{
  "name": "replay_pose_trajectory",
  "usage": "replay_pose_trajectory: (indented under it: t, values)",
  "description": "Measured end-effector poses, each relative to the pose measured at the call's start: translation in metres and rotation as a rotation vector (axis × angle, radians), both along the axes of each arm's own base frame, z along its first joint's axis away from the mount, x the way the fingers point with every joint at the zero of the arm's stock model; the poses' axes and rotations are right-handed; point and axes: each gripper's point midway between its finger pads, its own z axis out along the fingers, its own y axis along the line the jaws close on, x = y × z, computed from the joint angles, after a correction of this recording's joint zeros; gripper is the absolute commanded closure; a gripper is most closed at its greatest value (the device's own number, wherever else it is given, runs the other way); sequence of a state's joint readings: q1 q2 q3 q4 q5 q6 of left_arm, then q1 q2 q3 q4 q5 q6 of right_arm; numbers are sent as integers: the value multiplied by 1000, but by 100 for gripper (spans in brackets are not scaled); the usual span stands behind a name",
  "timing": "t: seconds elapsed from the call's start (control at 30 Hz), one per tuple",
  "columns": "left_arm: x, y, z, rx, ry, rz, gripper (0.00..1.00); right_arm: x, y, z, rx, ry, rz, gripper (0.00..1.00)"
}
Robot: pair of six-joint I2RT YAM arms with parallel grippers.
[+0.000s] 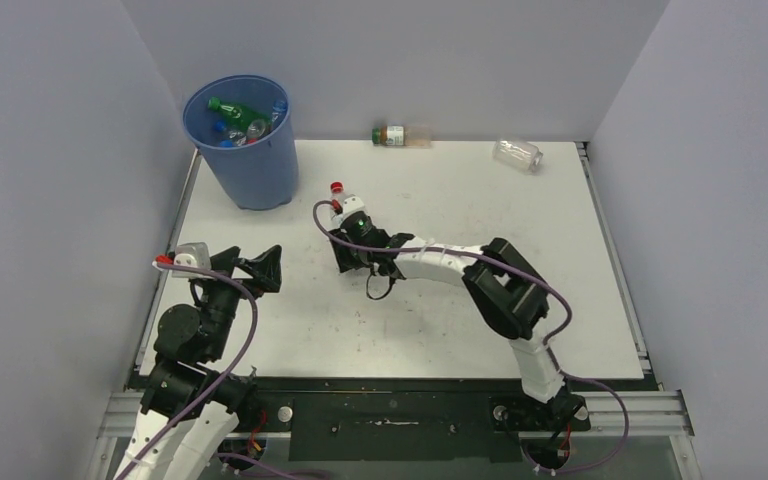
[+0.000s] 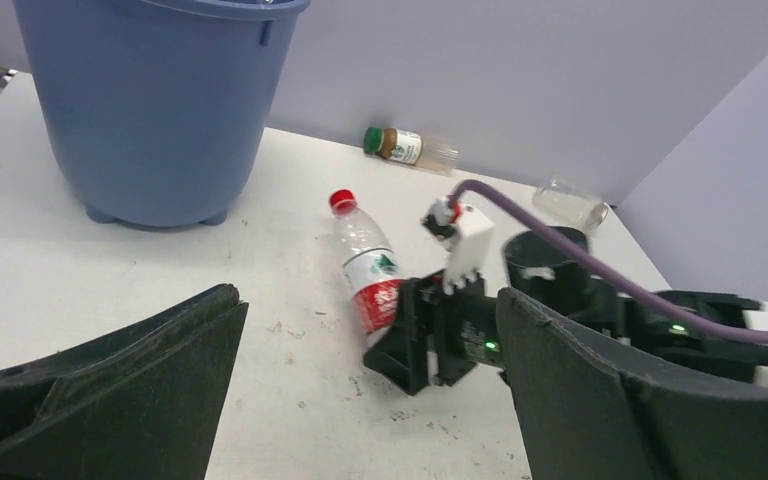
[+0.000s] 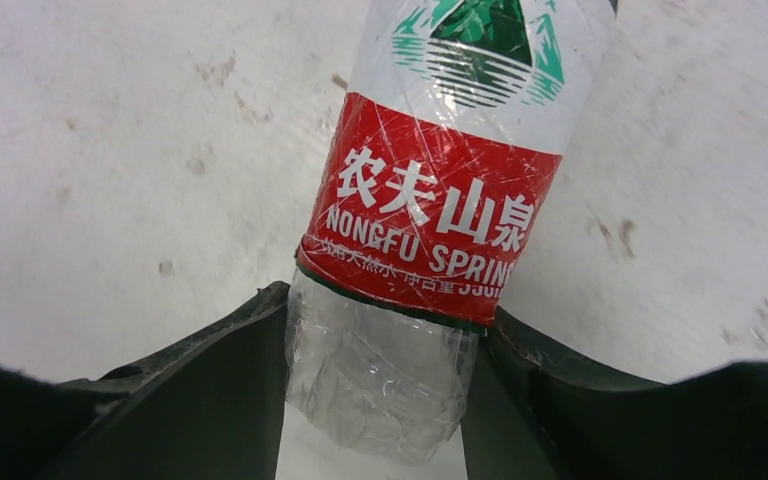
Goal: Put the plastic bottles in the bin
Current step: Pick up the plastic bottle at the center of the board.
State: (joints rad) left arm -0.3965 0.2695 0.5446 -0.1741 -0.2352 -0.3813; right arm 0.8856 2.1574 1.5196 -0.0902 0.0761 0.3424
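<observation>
A clear plastic bottle (image 1: 345,208) (image 2: 365,262) (image 3: 440,200) with a red cap and a red-and-white label lies on the white table, cap pointing toward the back. My right gripper (image 1: 354,232) (image 3: 385,315) is shut on its clear lower end, with a finger pressed against each side. The blue bin (image 1: 250,160) (image 2: 150,110) stands at the back left and holds several bottles (image 1: 240,118). At the near left my left gripper (image 1: 245,266) (image 2: 368,300) stands open and holds nothing, facing the bottle and the right gripper.
A bottle with a green cap and pale label (image 1: 395,135) (image 2: 405,146) lies against the back wall. Another clear bottle (image 1: 518,154) (image 2: 570,203) lies at the back right. Grey walls enclose the table on three sides.
</observation>
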Motion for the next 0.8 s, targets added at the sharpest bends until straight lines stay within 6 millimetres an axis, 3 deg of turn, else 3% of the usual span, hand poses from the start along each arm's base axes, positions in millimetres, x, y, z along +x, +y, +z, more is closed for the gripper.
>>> replay_pose_trajectory:
  t: [0.1, 0.27, 0.37, 0.53, 0.67, 0.8]
  values:
    - [-1, 0, 1, -1, -4, -1, 4, -23, -27, 26, 28, -24, -16, 69]
    - [-1, -1, 2, -3, -8, -5, 4, -70, -56, 104, 192, -154, 4, 69]
    - [-1, -2, 1, -3, -11, -12, 3, -110, -67, 146, 311, -245, 60, 69]
    - [0, -19, 2, -19, -32, -98, 3, -173, -86, 173, 441, -335, 187, 67]
    - [-4, -63, 9, -97, -77, -328, 3, -209, -97, 185, 543, -379, 287, 66]
    - [-7, -106, 15, -224, -53, -555, 4, -232, -104, 190, 622, -396, 351, 67]
